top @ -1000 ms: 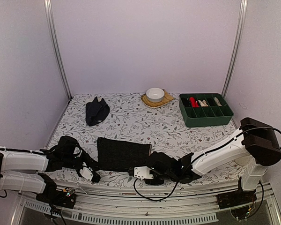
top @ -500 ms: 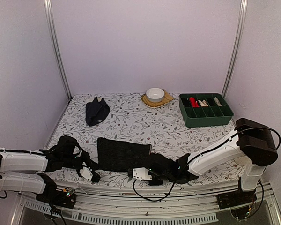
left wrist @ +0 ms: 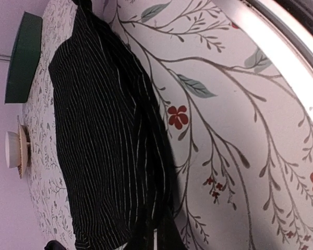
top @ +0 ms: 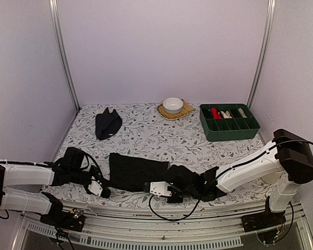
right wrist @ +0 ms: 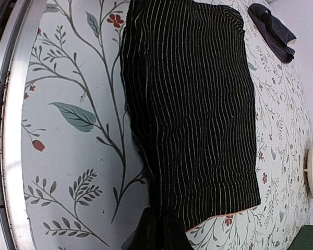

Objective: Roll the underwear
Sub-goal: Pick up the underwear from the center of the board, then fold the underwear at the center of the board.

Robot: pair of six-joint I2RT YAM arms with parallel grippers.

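2 underwear, 2 grippers, both pinched onto the near edge of 1 pc.

Your left gripper (top: 102, 190) and right gripper (top: 147, 187) are each clamped tight on the near hem of the striped underwear (top: 138, 172). It lies flat betw. them and stretches away from both, w/ the cloth bunching up at each pinch. 2nd pc, the plain underwear (top: 107, 124), sits crumpled well beyond your left gripper, untouched. Far beyond your right gripper: 1 white bowl (top: 172, 103) on 1 woven mat (top: 187, 110). Beyond it and to its right: 1 green divided tray (top: 230, 134). All on the floral tablecloth (top: 198, 148).
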